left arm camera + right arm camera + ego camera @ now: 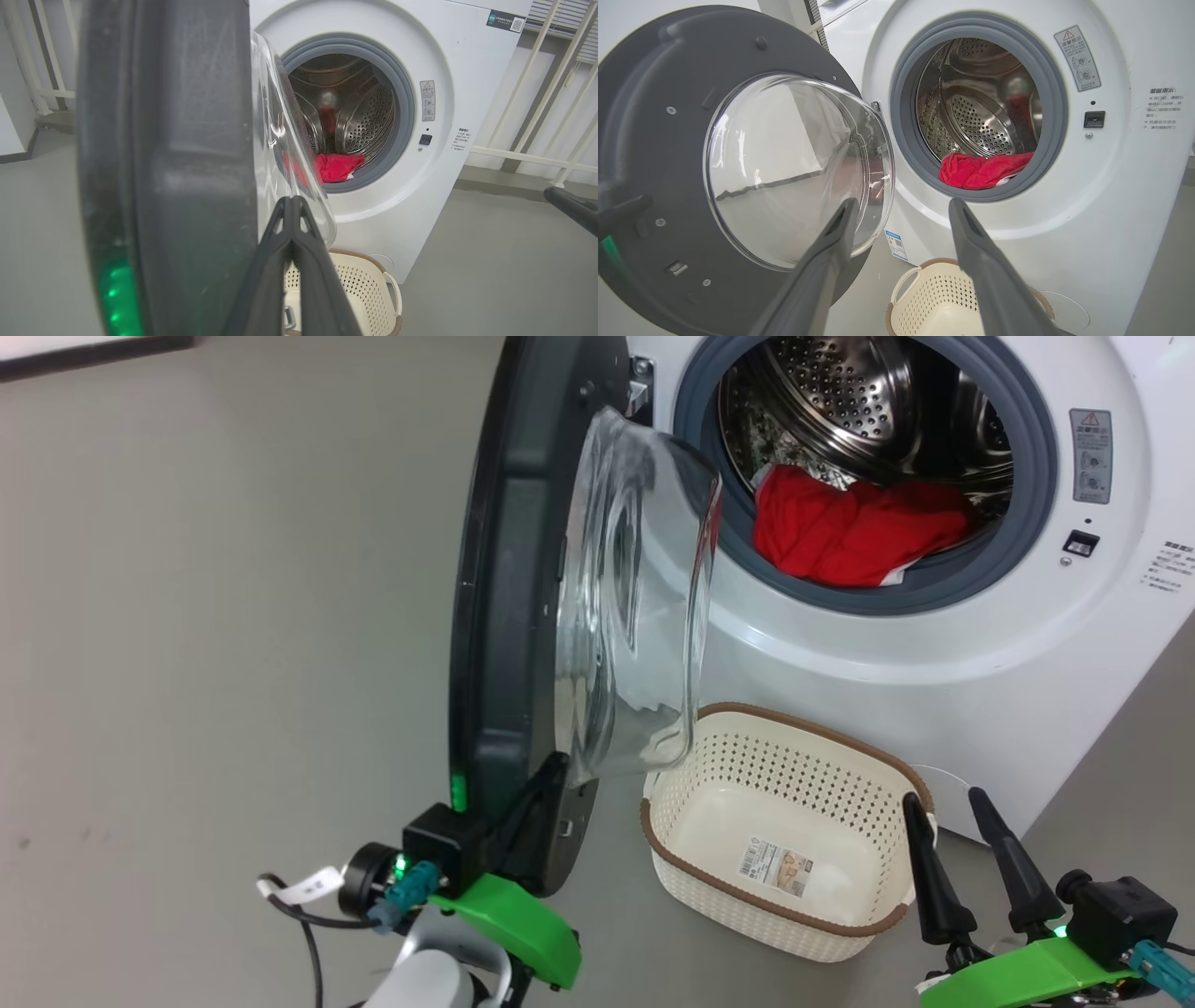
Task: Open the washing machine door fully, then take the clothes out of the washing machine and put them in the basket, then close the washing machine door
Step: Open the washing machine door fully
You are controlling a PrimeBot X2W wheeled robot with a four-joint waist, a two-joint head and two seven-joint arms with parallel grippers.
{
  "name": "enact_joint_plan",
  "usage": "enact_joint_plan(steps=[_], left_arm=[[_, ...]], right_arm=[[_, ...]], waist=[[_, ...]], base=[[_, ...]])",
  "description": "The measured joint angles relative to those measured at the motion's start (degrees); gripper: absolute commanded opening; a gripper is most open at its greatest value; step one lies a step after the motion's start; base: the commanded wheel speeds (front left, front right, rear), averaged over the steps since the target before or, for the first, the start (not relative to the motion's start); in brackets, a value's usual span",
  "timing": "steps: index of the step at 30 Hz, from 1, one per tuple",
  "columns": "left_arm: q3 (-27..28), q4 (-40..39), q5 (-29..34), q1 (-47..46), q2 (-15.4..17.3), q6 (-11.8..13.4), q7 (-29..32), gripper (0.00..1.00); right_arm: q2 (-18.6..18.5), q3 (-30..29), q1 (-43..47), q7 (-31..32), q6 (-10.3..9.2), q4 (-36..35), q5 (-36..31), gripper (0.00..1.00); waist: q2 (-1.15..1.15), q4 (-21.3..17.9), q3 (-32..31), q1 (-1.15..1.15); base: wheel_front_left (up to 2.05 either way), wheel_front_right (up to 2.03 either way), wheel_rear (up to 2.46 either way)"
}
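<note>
Washing machine door [504,616] half-open, edge-on at 11 o'clock; left gripper [555,773], fingers together, on its inner lower rim: push outward steadily, don't slip off. Right gripper [945,798] spread, empty, 5 o'clock. Red clothes [850,532] in drum [840,392], 1 o'clock.

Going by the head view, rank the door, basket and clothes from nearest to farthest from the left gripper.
1. Washing machine door, right beside the left gripper.
2. Basket, on the floor to its right.
3. Clothes, inside the drum.
</note>
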Motion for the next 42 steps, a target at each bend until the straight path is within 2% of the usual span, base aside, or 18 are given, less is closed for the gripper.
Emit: enact_joint_plan(steps=[9, 23, 35, 42], left_arm=[[3.68, -0.92, -0.4, 0.08, 2.07, 1.96, -0.29, 0.0], [9.87, -0.91, -0.59, -0.07, 4.33, 2.94, -0.51, 0.0], [16.25, 0.71, 2.21, -0.45, 4.49, 2.9, -0.52, 0.0], [19.53, 3.66, 3.18, -2.49, 4.99, 1.82, -0.51, 0.0]], right_arm=[[0.02, 0.92, -0.02, 0.0, 0.0, 0.16, -0.01, 1.0], [0.01, 1.0, -0.19, 0.0, 0.0, 0.48, -1.7, 1.0], [-0.02, 1.67, -1.59, 0.0, 0.0, 0.99, -2.82, 1.0], [-0.09, 2.36, -2.71, 0.0, 0.0, 0.98, -4.2, 1.0]], waist=[[0.0, 0.87, 0.88, 0.0], [0.0, 1.36, 3.22, 0.0], [0.0, 1.63, 5.09, 0.0], [0.0, 1.55, 5.87, 0.01]], base=[[0.0, 0.0, 0.0], [0.0, 0.0, 0.0], [0.0, 0.0, 0.0], [0.0, 0.0, 0.0]])
